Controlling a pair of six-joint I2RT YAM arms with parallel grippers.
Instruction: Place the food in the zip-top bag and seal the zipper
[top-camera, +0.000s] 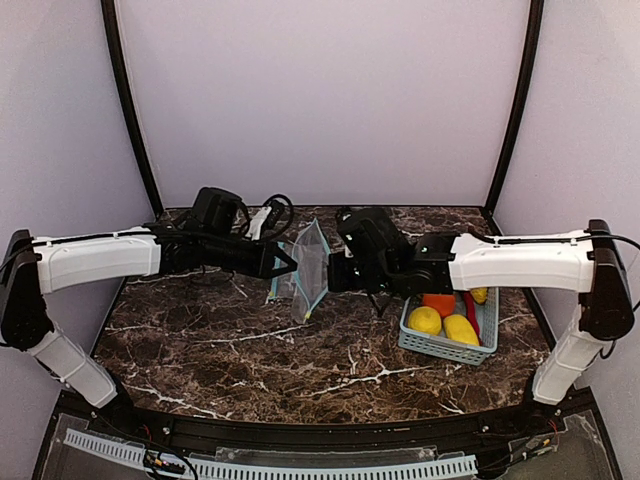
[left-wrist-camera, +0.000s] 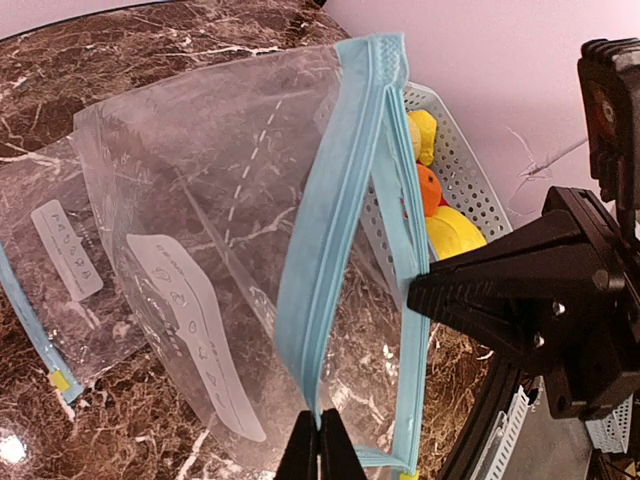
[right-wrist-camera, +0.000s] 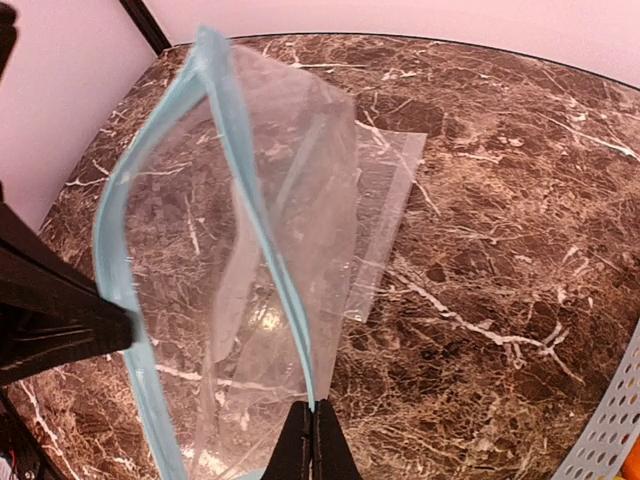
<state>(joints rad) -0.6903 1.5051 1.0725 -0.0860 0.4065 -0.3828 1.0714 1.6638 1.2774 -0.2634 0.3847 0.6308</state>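
Observation:
The clear zip-top bag (top-camera: 308, 265) with a pale blue zipper hangs above the table between both arms, its mouth held apart. My left gripper (left-wrist-camera: 320, 432) is shut on one zipper lip (left-wrist-camera: 318, 260). My right gripper (right-wrist-camera: 312, 418) is shut on the other lip (right-wrist-camera: 262, 215). In the top view the left gripper (top-camera: 285, 262) and right gripper (top-camera: 331, 272) face each other across the bag. The food sits in the basket: yellow fruits (top-camera: 425, 320), an orange one (top-camera: 438, 302) and a red chili (top-camera: 470, 311). Nothing lies inside the bag.
The pale blue slatted basket (top-camera: 440, 347) stands at the right under the right arm. A second clear bag (left-wrist-camera: 45, 250) lies flat on the marble table beneath the held one. Black cables (top-camera: 272, 213) lie at the front.

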